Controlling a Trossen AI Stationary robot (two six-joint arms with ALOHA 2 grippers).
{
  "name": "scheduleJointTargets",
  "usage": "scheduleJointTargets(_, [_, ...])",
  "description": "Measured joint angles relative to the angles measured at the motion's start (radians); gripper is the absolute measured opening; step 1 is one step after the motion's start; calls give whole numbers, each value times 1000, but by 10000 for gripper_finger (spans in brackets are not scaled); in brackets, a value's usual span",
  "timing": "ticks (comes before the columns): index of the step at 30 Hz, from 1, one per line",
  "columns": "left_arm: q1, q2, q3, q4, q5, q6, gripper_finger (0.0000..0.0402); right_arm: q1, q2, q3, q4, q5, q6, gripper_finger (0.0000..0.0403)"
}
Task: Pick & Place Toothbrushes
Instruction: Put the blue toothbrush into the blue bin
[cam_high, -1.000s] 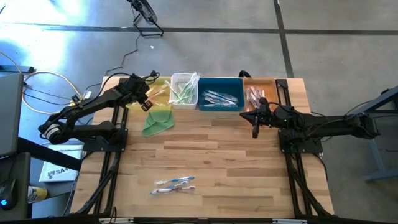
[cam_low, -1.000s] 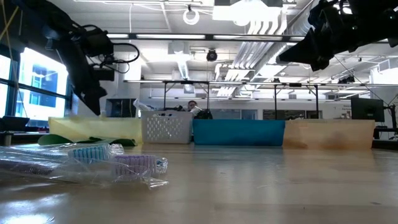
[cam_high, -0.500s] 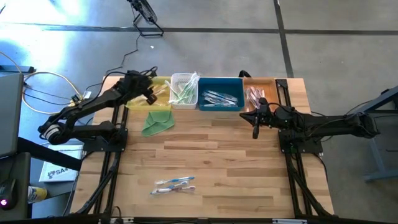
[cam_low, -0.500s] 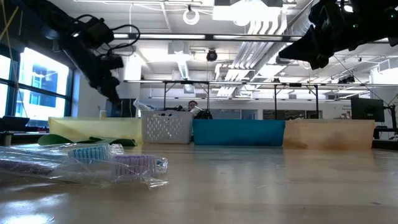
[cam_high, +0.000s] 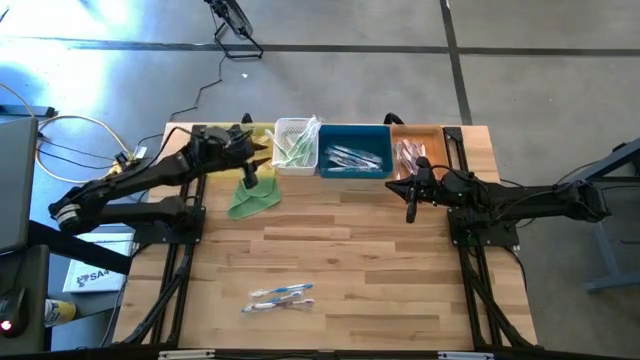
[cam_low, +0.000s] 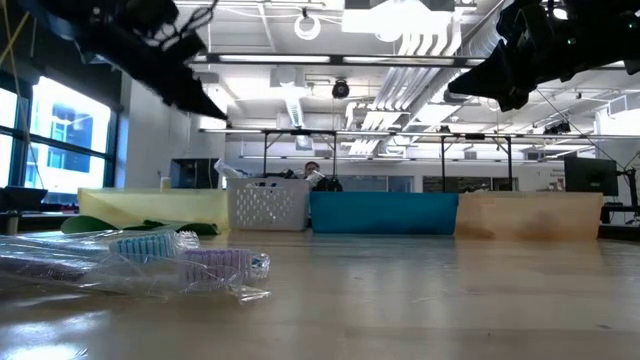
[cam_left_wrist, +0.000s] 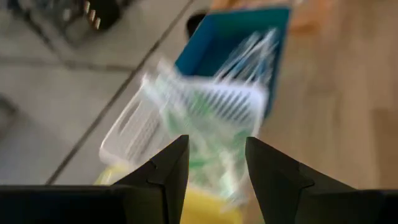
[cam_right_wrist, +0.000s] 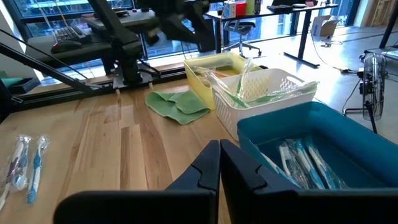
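Toothbrushes: 3 wrapped, near tabletop front edge; others in bins at back. Left gripper: above yellow bin, fingers apart, empty. Right gripper: before orange bin, fingers closed, empty.

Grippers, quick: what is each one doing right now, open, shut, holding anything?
Left gripper: open, empty, above the yellow bin.
Right gripper: shut, empty, near the blue bin.
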Motion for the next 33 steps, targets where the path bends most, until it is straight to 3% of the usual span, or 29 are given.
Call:
scheduleJointTargets(7, [-176, -103, 0, 39, -45, 0, 154, 0, 0, 0, 0, 0, 1, 5])
scheduleJointTargets(14, [-345, -116, 0, 67, -74, -8, 154, 0, 0, 0, 4, 0, 1, 5])
scheduleJointTargets(25, [-660, -108, 1, 149, -311, -42, 154, 0, 0, 0, 6, -53, 26, 5])
scheduleJointTargets(33, [-881, -21, 10, 232, -530, -61, 152, 0, 0, 0, 11, -81, 21, 5])
